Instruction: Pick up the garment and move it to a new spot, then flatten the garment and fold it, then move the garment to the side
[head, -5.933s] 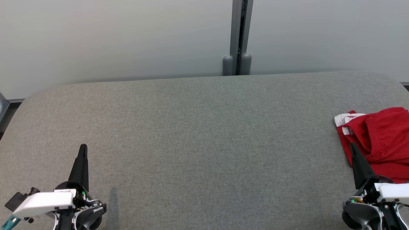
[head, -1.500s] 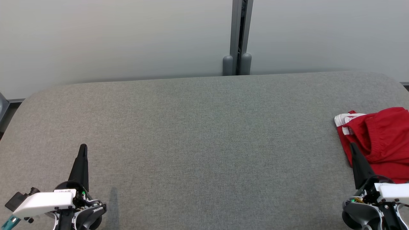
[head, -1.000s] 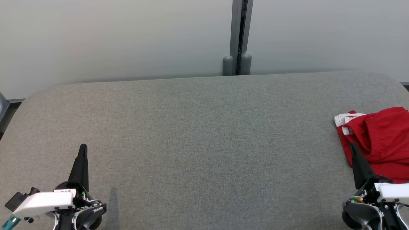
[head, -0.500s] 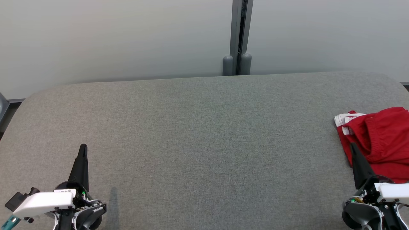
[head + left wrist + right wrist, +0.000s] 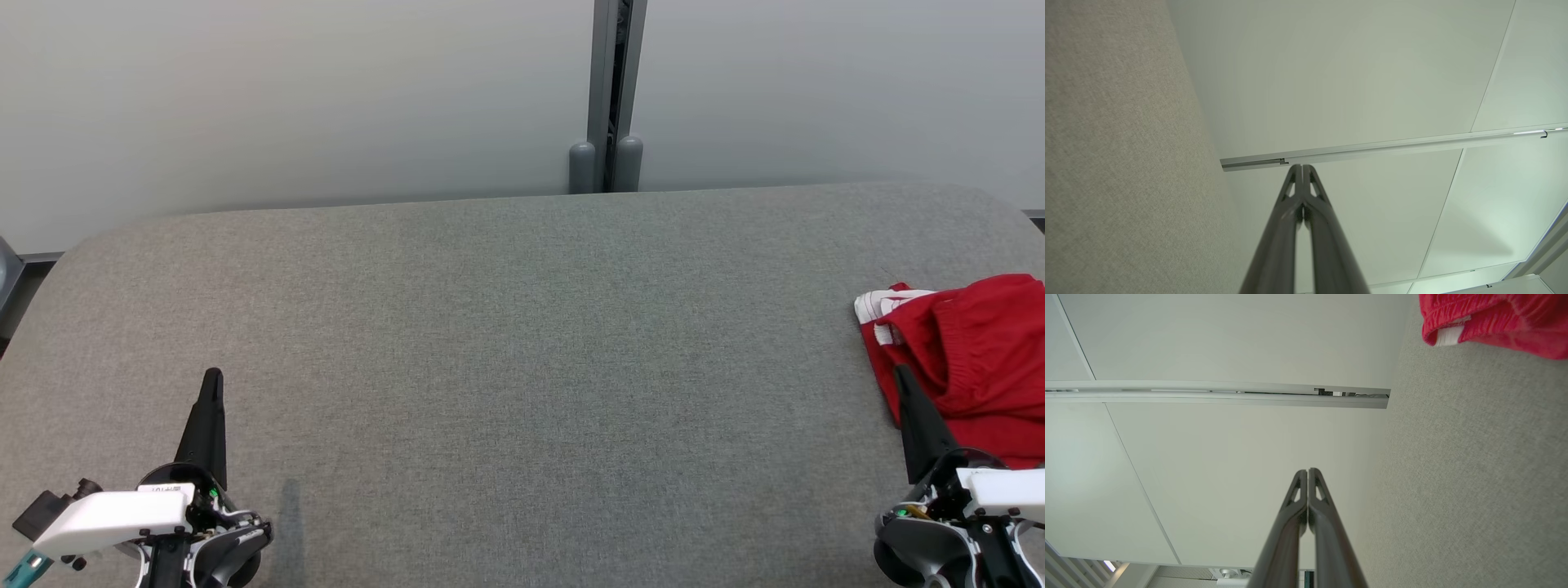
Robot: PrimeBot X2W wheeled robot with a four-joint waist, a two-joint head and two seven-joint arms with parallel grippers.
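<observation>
- Red garment [image 5: 971,359], white trim showing, bunched up on the grey bench [image 5: 522,343], just ahead of the right tool [image 5: 900,374] and off to its right.
- Right tool: fingers pressed together, gripping nothing, tip at the cloth's near edge; touching or not, cannot tell.
- Left tool [image 5: 211,377]: fingers together as well, empty, garment far off to its right across the bench.
</observation>
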